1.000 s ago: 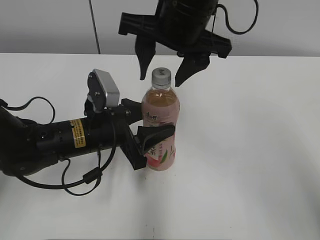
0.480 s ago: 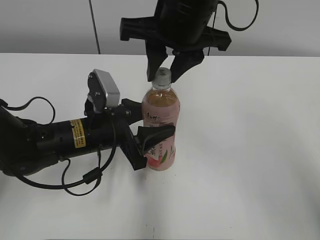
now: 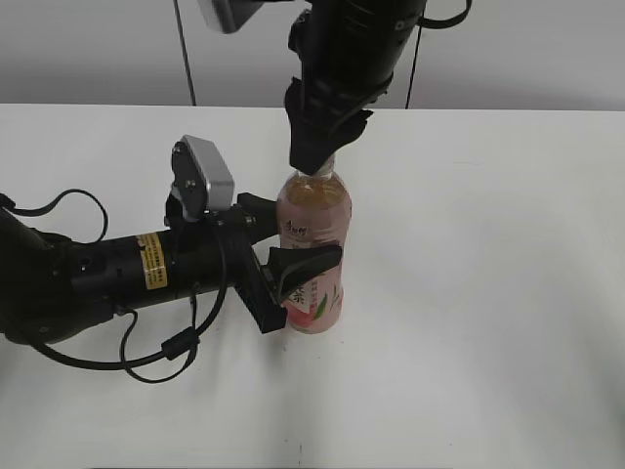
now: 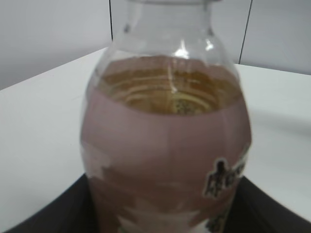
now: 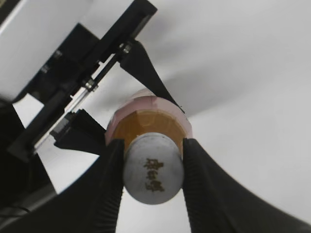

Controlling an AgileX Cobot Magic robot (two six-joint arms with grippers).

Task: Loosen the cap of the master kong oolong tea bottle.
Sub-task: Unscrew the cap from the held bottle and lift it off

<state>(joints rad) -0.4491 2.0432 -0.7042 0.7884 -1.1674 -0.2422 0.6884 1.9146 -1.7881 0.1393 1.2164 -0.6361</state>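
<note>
The master kong oolong tea bottle (image 3: 314, 234) stands upright on the white table, amber tea inside, pink peach label. It fills the left wrist view (image 4: 167, 145). My left gripper (image 3: 293, 274) is shut on the bottle's lower body from the left; its dark fingers show beside the bottle in the left wrist view (image 4: 160, 213). My right gripper (image 3: 314, 156) comes down from above and is shut on the cap, which it hides in the exterior view. In the right wrist view the white cap (image 5: 153, 168) with its dark mark sits clamped between the two black fingers (image 5: 152, 170).
The white table (image 3: 488, 293) runs to a grey wall behind. The left arm, with black cables (image 3: 146, 357), lies across the table's left side. The left arm's wrist camera (image 3: 203, 176) stands just left of the bottle's neck.
My right gripper closed its fingers on the cap and has turned about the cap's axis. The left gripper and bottle have stayed in place.
</note>
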